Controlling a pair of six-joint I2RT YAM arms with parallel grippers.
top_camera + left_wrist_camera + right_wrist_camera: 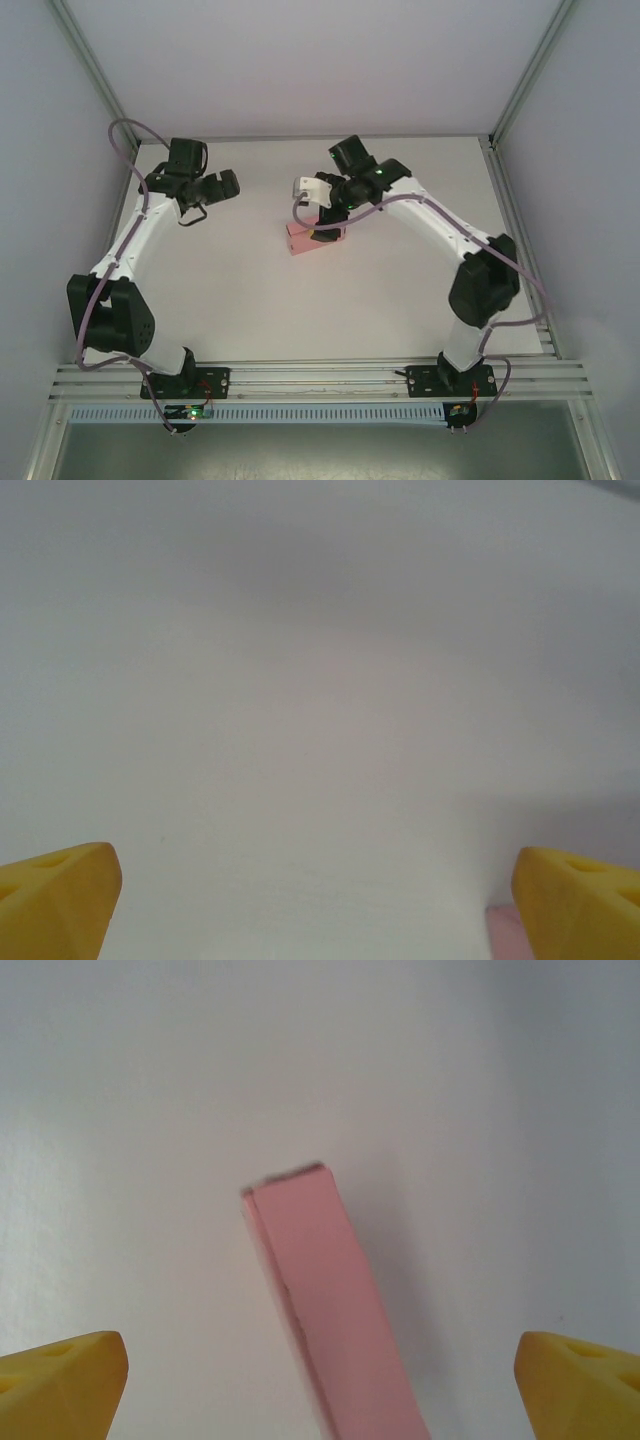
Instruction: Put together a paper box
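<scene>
The paper box (305,241) is a small closed pink rectangular box lying on the white table near the middle. In the right wrist view the paper box (325,1290) runs lengthwise away from the camera, slightly slanted, with its far end closed. My right gripper (320,1400) hangs over it, open, its yellow fingertips (65,1380) wide apart on either side and not touching it. In the top view the right gripper (322,228) sits above the box. My left gripper (226,185) is open over bare table to the left; a pink sliver of the paper box (503,932) shows by its right finger.
The white table (400,300) is walled by grey panels and aluminium posts at the back and sides. An aluminium rail (320,378) carrying both arm bases runs along the near edge. Open table surface lies in front of the box.
</scene>
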